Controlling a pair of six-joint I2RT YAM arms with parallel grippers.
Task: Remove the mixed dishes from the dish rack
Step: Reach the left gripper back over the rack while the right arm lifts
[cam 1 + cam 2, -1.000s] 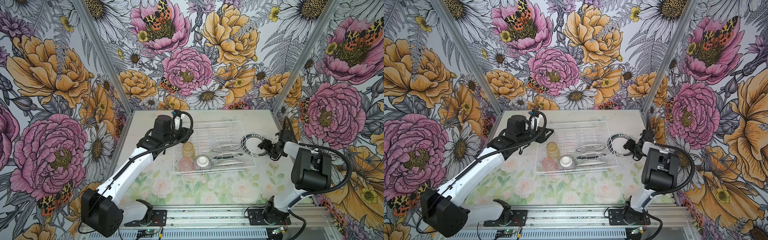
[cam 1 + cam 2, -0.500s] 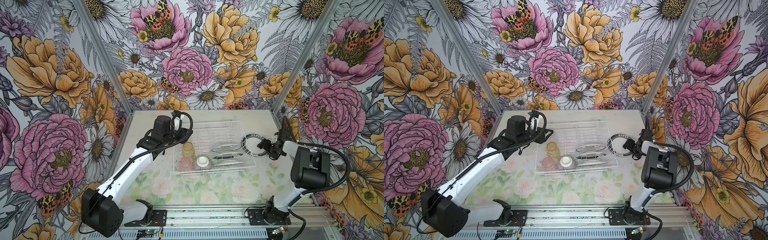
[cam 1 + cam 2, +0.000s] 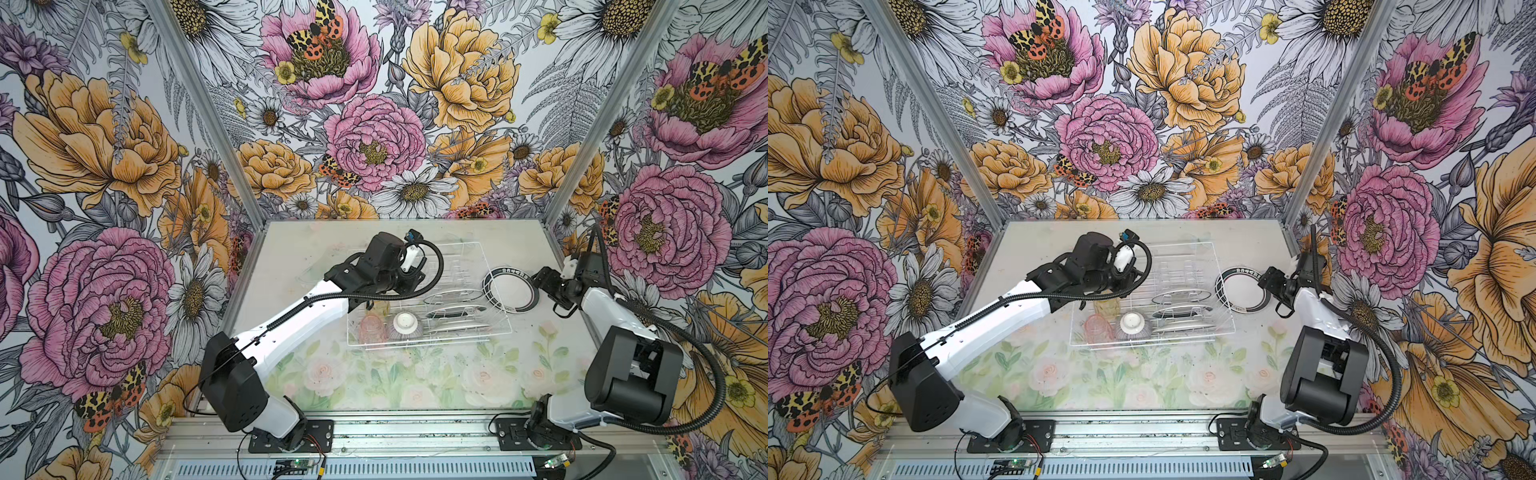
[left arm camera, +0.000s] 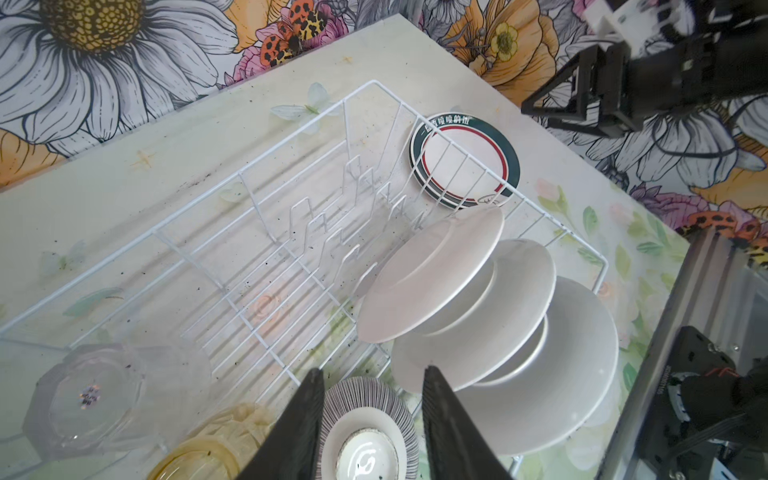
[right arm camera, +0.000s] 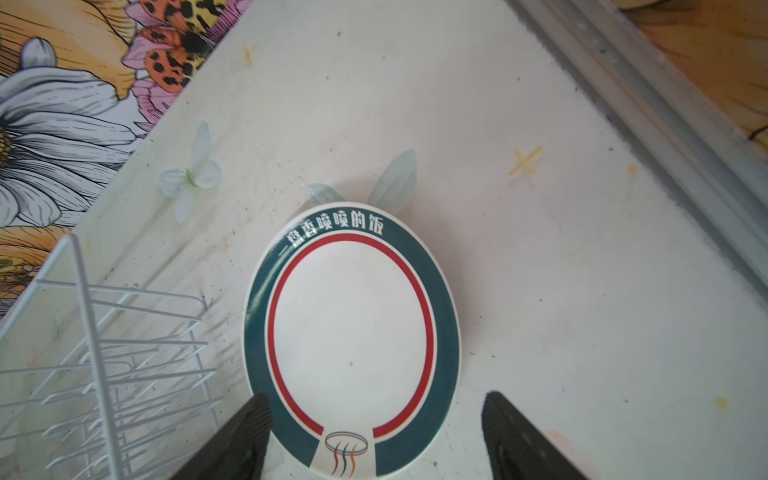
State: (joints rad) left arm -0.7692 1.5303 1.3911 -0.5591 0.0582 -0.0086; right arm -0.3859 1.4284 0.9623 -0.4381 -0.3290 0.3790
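Observation:
The white wire dish rack [image 3: 428,341] [image 3: 1150,343] [image 4: 266,156] holds three white plates on edge [image 3: 456,311] [image 4: 428,278]. At its front left are an upturned purple-striped bowl [image 3: 406,325] [image 4: 370,432], a pink tumbler [image 3: 371,328] and an amber tumbler [image 3: 1106,306] [image 4: 195,457]. My left gripper [image 3: 415,277] [image 4: 371,372] hovers open above the rack, with the bowl showing far below between its jaws. A dark-rimmed plate [image 3: 510,289] [image 5: 353,332] lies flat on the table to the right of the rack. My right gripper [image 3: 544,286] [image 5: 376,397] stands wide open at its near edge, holding nothing.
A clear tumbler [image 4: 87,395] stands upside down near the rack's far left; I cannot tell whether it is inside. In the left wrist view a second rim shows under the flat plate [image 4: 461,162]. The right wall post [image 5: 665,124] runs close behind the right arm.
The right wrist has risen and tilted slightly beside the flat plate. The left arm has moved further over the rack; the dishes stay where they were.

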